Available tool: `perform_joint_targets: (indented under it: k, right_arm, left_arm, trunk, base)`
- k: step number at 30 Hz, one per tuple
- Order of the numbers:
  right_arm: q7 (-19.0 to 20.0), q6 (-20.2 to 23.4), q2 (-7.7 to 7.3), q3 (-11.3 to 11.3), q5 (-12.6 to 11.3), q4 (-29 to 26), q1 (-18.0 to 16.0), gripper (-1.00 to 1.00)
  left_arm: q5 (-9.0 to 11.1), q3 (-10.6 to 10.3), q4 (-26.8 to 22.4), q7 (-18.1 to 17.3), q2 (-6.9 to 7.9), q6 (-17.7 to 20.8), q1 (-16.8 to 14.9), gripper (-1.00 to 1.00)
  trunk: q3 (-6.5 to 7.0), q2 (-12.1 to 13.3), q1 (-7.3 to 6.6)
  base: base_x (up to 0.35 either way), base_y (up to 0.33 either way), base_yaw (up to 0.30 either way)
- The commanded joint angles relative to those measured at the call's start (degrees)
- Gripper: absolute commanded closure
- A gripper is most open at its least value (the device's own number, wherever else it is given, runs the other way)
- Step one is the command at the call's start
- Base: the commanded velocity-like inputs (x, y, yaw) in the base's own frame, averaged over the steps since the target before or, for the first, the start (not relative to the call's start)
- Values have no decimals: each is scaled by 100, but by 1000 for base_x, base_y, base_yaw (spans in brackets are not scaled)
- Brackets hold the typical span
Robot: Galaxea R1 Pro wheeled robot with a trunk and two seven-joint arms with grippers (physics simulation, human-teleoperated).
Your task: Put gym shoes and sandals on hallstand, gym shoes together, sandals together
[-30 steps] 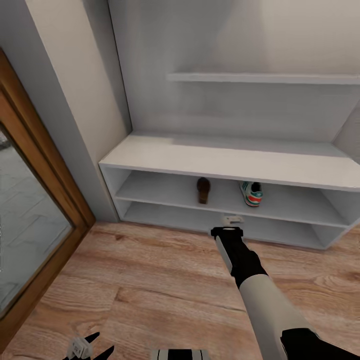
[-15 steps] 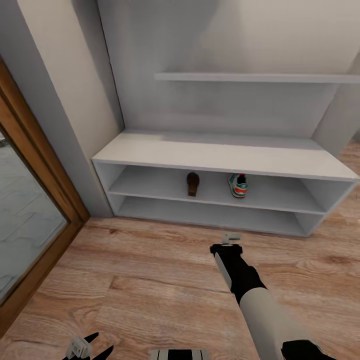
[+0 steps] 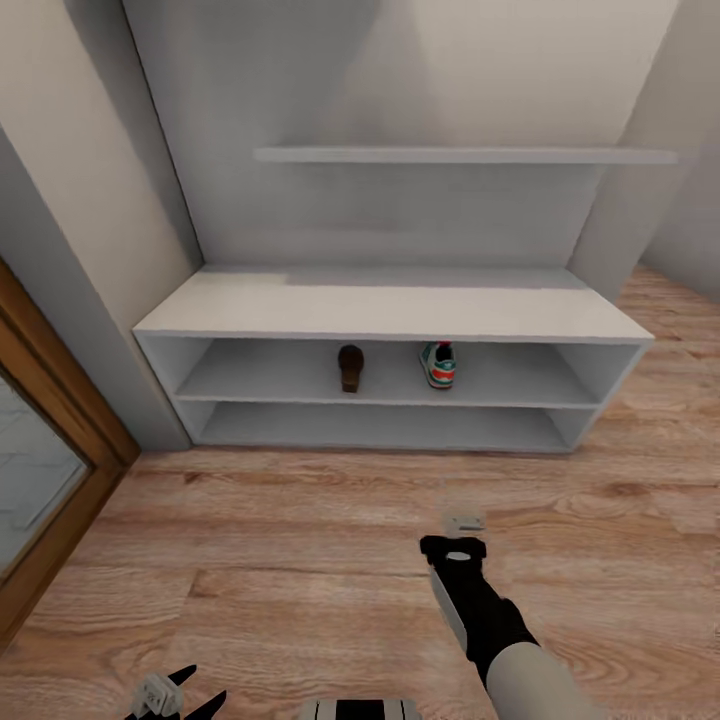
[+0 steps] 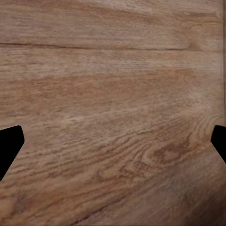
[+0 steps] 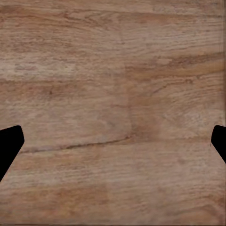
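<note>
The pale-grey hallstand (image 3: 390,310) stands against the wall ahead. On its upper open shelf lie one dark brown sandal (image 3: 350,367) and, a little to its right, one white gym shoe (image 3: 438,364) with green stripes and a red-orange heel. They lie apart from each other. The other sandal and the other gym shoe are out of view. My right gripper (image 3: 465,522) reaches forward over the wood-plank corridor floor (image 3: 300,540), short of the rack. My left gripper (image 3: 180,692) hangs low at the near left. In both wrist views the fingers (image 4: 9,143) (image 5: 9,141) stand wide apart over bare floor.
A floating wall shelf (image 3: 460,155) hangs above the bench top. A wood-framed glass door (image 3: 40,470) borders the left side. The corridor floor runs on past the rack's right end (image 3: 680,330).
The whole head view has pulled back from the rack and swung right, so the rack looks smaller and farther off. The right gripper now sits lower in the picture, over floor.
</note>
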Motion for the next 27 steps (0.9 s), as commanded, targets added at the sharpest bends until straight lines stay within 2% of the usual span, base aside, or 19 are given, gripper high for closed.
perform_joint_targets:
  k: [1,4,10,11,14,15,18,19,22,23,25,27]
  right_arm:
    - [-10,-155,2,7,45,99,77,-100]
    - [39,-455,-20,11,40,302,154,-100]
    - [803,-1029,-419,9,35,822,217,-100]
    - [1125,-1152,-567,3,34,972,225,-100]
    - [1605,-1319,-826,-4,28,1206,234,-100]
    - [1904,-1431,-1013,-10,22,1376,240,-100]
    - [2310,-1644,-1269,-15,10,1657,247,-100]
    - [2662,-1938,-1474,-19,4,1960,254,-100]
    - [3047,-2415,-1736,-49,0,2368,263,-100]
    - [3204,-2644,-1878,-87,-4,2567,265,-100]
    - [3347,-2849,-2018,-144,-9,2755,266,-100]
    - [3553,-3083,-2196,-281,-42,2996,268,-100]
  left_arm:
    - [25,1,6,-23,1,-13,-2,-100]
    - [23,1,10,-19,1,-13,-2,-100]
    - [22,1,12,97,-6,-12,-2,-100]
    - [23,-1,12,205,-12,-14,-2,-100]
    - [26,-4,13,421,-23,-20,-2,-100]
    - [28,-9,13,574,-27,-27,-2,-100]
    - [29,-13,14,760,-38,-33,-2,-100]
    - [30,-15,14,870,-50,-35,-2,-100]
    - [30,-12,14,942,-55,-31,-2,-100]
    - [30,-9,14,964,-52,-27,-2,-100]
    - [31,-5,14,981,-46,-22,-2,-100]
    - [31,-2,17,1000,-37,-17,-2,-100]
  trunk:
    - [-4,-2,-1]
    - [-4,-2,-1]
    - [-4,-2,-1]
    - [-4,-2,-1]
    - [-4,-2,-1]
    - [-4,-2,-1]
    - [-4,-2,-1]
    - [-4,-2,-1]
    - [-4,-2,-1]
    - [-4,-2,-1]
    - [-4,-2,-1]
    - [-4,-2,-1]
  base:
    - [0,0,-196]
    - [0,0,-189]
    - [0,0,-182]
    - [0,0,-188]
    - [0,0,-200]
    - [0,0,-218]
    - [0,0,-230]
    - [0,0,-249]
    - [0,0,-261]
    - [0,0,-276]
    - [0,0,-281]
    - [0,0,-287]
